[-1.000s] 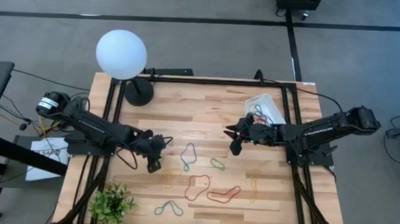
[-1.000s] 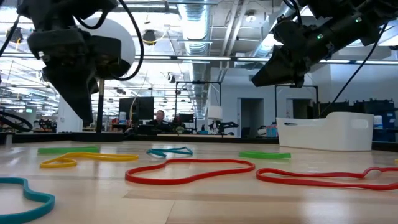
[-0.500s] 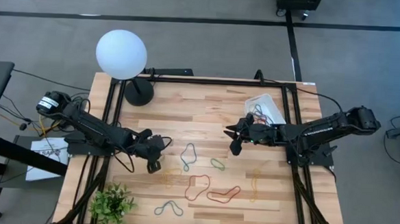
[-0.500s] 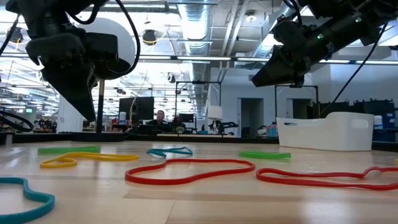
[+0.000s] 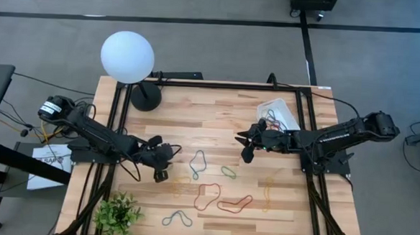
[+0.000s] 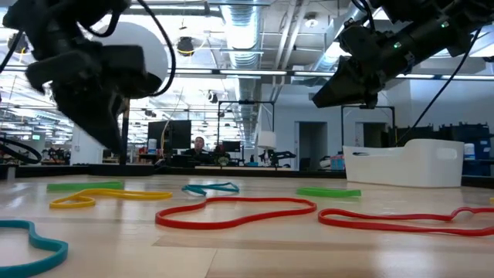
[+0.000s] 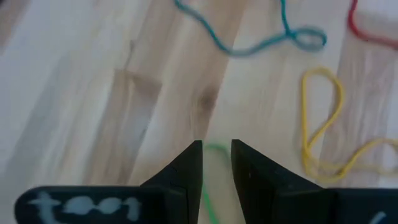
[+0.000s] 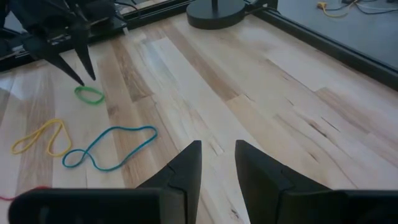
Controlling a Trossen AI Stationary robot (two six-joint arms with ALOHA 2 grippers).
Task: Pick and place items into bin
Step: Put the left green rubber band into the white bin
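Hovering over the left half of the counter (image 5: 217, 111), the left fingers (image 5: 160, 174) point down with a narrow gap between the two tips. In the left wrist view a small green band (image 7: 211, 186) shows through that gap, directly ahead of the tips and running roughly along their line. The right wrist view confirms it: the same green loop (image 8: 90, 94) lies flat on the wood just at the far arm's tips, apparently not yet pinched. The coming move seems to turn on this alignment, a short drop with one finger on each side of the band.

The left arm is clearly the nearer one. The right fingers (image 5: 245, 154) hang above the counter centre, slightly parted and holding nothing, with the bin (image 5: 291, 107) at about 1 o'clock from them, at the counter's right rear corner and already containing bands.

From the left fingers, a yellow band (image 5: 180, 187) lies at 4 o'clock, a blue band (image 5: 197, 161) at 2 o'clock, and red bands (image 5: 234, 204) farther off at 4 o'clock. A thin floppy loop may slip from the tips.
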